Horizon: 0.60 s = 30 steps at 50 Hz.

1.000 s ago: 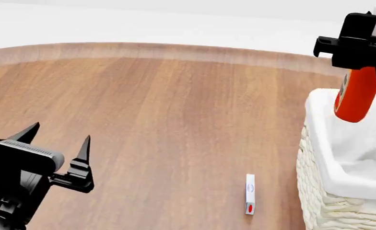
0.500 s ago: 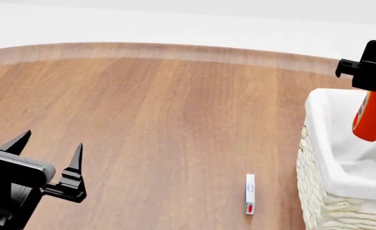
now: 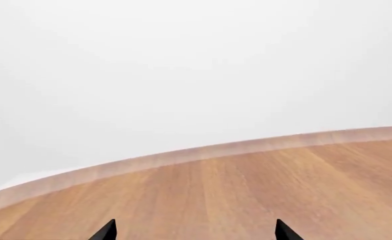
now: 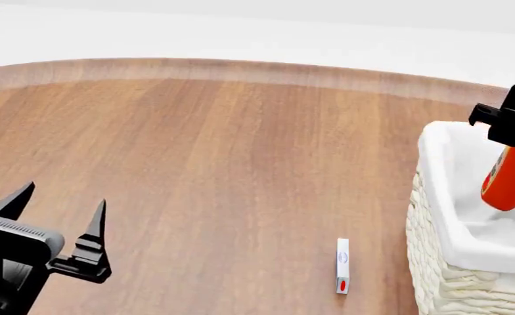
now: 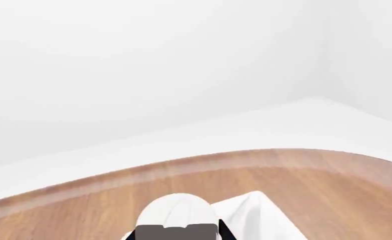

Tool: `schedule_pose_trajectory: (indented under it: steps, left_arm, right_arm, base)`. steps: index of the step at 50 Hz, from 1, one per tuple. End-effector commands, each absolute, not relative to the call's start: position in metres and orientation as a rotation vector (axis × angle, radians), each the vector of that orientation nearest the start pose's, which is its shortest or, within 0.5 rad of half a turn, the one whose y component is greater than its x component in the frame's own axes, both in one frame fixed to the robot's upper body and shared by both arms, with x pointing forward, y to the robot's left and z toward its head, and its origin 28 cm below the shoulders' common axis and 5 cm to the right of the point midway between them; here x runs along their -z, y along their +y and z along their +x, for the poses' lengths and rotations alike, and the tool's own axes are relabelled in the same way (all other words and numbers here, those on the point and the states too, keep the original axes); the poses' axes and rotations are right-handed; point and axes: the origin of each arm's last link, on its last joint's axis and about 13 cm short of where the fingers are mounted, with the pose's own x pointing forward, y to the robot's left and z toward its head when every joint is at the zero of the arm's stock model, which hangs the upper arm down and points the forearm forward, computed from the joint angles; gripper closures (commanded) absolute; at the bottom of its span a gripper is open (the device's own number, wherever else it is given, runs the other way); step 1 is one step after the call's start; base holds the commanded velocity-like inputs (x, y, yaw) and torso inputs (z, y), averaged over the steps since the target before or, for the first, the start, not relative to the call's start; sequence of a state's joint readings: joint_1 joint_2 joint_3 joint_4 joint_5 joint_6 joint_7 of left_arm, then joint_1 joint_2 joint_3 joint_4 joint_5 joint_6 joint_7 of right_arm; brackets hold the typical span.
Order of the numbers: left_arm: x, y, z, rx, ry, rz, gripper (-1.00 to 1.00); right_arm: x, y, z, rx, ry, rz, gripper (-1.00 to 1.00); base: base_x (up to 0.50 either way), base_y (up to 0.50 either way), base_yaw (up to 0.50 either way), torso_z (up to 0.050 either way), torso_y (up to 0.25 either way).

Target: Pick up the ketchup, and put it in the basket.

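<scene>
Head view: the ketchup point(image 4: 509, 178) hangs tilted over the open inside of the basket point(image 4: 439, 216) at the right edge, its orange-red body clear of the white liner below it; a strip of pale label shows along its upper left side, but no writing on it can be read; the right tool point(image 4: 512, 125) is clenched on the bottle's upper part, and the black hardware hides the cap here; the basket stands on the wooden table point(image 4: 223, 157), its woven cream wall showing under the folded white liner; a small white box point(image 4: 343, 265) lies flat on the table just left of the basket, apart from it, with a red oval mark near its near end and a bluish mark further up, too small to read; the left tool point(image 4: 54, 226) hovers over the near left part of the table, well apart from everything else, its two pointed fingers spread wide with nothing between them.

Left wrist view: only the two black fingertips point(image 3: 106, 231) of the left tool show at the edge, far apart from each other; beyond them lie bare wood and the table's rounded rim against a plain white background.

Right wrist view: the bottle's white cap point(image 5: 176, 212) sits close to the lens above a grey piece of the tool; a corner of the basket's white liner point(image 5: 256, 215) shows just beside it; the curved table edge runs behind.
</scene>
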State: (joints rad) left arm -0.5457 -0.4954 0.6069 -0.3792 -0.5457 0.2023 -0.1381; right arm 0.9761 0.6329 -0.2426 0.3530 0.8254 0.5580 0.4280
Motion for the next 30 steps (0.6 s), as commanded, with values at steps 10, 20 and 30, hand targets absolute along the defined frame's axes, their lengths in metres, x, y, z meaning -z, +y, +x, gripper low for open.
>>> schedule_pose_trajectory:
  steps: [10,20,30]
  left_arm:
    - [-0.067,0.27,0.304,0.167,-0.143,0.104,-1.0]
    - [-0.065,0.272,0.303,0.158,-0.141,0.106,-1.0]
    - [-0.067,0.271,0.301,0.167,-0.145,0.105,-1.0]
  right_arm:
    - [-0.187,-0.248,0.36,0.404,0.05,0.243,1.0]
    - [-0.173,-0.25,0.37,0.422,0.086,0.22,1.0]
    - [-0.174,-0.254,0.377,0.442,0.093,0.204,1.0]
  base:
    - [0.0,0.0,0.0,0.0,0.001]
    - [0.0,0.0,0.0,0.0,0.0]
    - [0.0,0.0,0.0,0.0,0.001]
